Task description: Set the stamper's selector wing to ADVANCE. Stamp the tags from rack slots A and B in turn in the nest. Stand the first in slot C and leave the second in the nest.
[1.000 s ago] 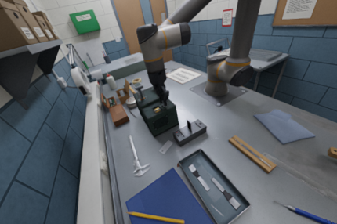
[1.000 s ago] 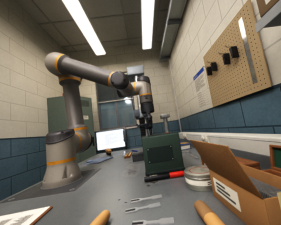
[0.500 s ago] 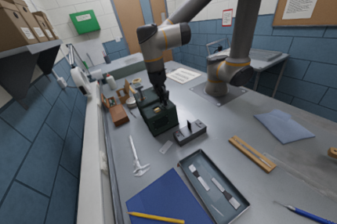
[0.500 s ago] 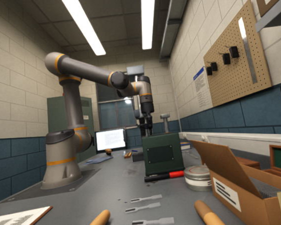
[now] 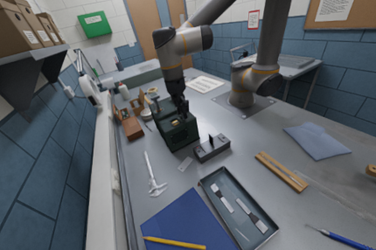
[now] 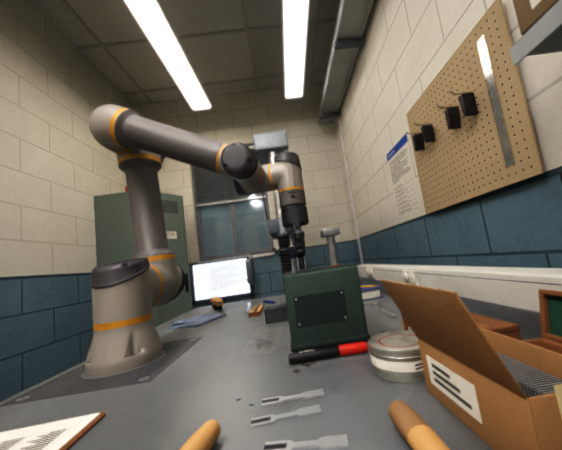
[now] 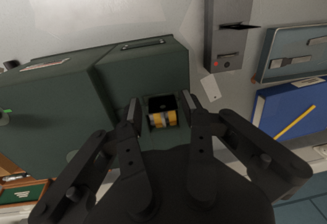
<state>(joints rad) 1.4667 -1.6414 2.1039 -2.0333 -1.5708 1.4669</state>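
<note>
A dark tag [image 7: 162, 104] lies flat in the nest [image 7: 162, 111] on top of the green stamper [image 5: 177, 128] [image 6: 326, 306] [image 7: 92, 98], over its yellow and grey rollers. My gripper [image 7: 162, 109] [image 5: 182, 109] [image 6: 293, 255] hovers just above the nest, open and holding nothing, with a finger on either side of the tag. The grey rack [image 5: 212, 147] [image 7: 229, 24] stands on the bench just past the stamper, with one dark tag [image 5: 210, 140] [image 7: 239, 26] standing in its middle slot. A pale tag [image 5: 185, 164] [image 7: 211, 87] lies flat on the bench between stamper and rack. The stamper's plunger [image 6: 330, 245] rises behind my fingers.
A blue binder [image 5: 186, 224] with a yellow pencil [image 5: 174, 242] lies near the bench's front edge, beside a tray of specimens [image 5: 238, 206]. Calipers [image 5: 153, 174], a wooden block [image 5: 132, 128], a red-tipped marker [image 6: 331, 353], a tin [image 6: 396, 355] and a cardboard box [image 6: 481, 360] surround the stamper.
</note>
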